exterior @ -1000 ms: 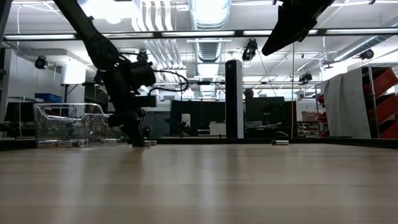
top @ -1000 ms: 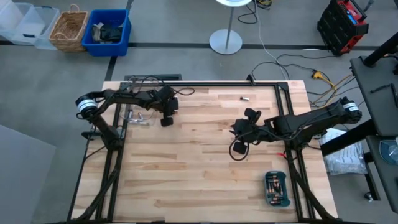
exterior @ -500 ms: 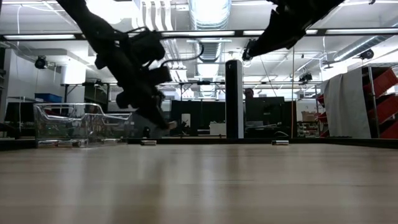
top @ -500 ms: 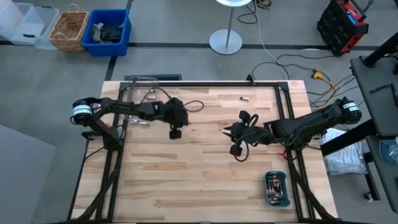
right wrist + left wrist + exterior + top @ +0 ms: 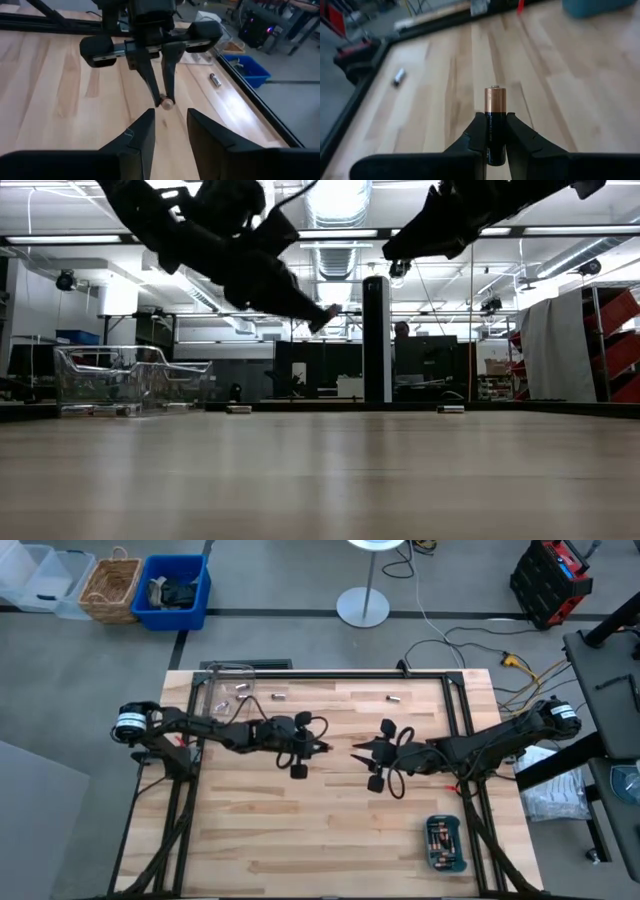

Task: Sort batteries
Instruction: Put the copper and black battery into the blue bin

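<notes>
While both arms hang above mid-table, fingertips facing, the holdings stand as follows, each placed relative to the teal tray at the near right corner.

Left gripper: well up-table and left of the tray, clear of the wood; jaws closed on one cylindrical cell, copper-topped and black-bodied, pinched at its dark end with only its copper end standing proud.

Right gripper: between that cell and the tray, pointing at it; jaws parted slightly wider than the cell, holding nothing.

Loose batteries: one far up-table of the tray, one further left, and more in the clear plastic box at the far left corner. The tray itself holds several.

Risk, as a judgement: this looks like a hand-over. The exposed end is short, so any misalignment could pivot the cell; early release would drop it and let it roll.
</notes>
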Robot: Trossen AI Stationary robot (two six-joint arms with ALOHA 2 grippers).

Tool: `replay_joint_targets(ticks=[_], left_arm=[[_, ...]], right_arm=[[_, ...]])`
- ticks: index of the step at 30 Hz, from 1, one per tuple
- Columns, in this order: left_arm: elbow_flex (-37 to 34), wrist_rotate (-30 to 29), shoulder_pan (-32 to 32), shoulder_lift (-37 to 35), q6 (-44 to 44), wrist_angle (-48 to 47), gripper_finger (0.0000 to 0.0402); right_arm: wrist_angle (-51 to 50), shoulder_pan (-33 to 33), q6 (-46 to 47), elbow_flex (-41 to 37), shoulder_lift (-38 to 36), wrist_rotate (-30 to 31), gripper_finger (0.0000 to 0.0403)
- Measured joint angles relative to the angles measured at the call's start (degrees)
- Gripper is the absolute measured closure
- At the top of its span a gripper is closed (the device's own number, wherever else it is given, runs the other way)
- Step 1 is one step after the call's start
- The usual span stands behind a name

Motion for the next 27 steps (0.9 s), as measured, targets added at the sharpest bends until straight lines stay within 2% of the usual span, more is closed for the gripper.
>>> replay_joint_targets(ticks=[14, 17, 20, 27], left_arm=[[0.0, -0.2, -5.1, 0.0, -1.5, 14.4, 0.0380], [0.0, -0.4, -5.8, 0.1, -1.5, 16.0, 0.0380], [0.0, -2.9, -6.3, 0.2, -1.5, 16.1, 0.0380], [0.0, -3.8, -6.5, 0.4, -1.4, 16.2, 0.0380]], right_arm=[[14.4, 0.0, -5.6, -1.3, 4.4, -3.0, 0.0269], [17.8, 0.0, -6.6, -1.3, 6.3, -3.5, 0.0261], [20.3, 0.0, -7.5, -1.3, 8.1, -3.7, 0.0254], [21.5, 0.0, -7.5, -1.3, 9.4, -3.9, 0.0246]])
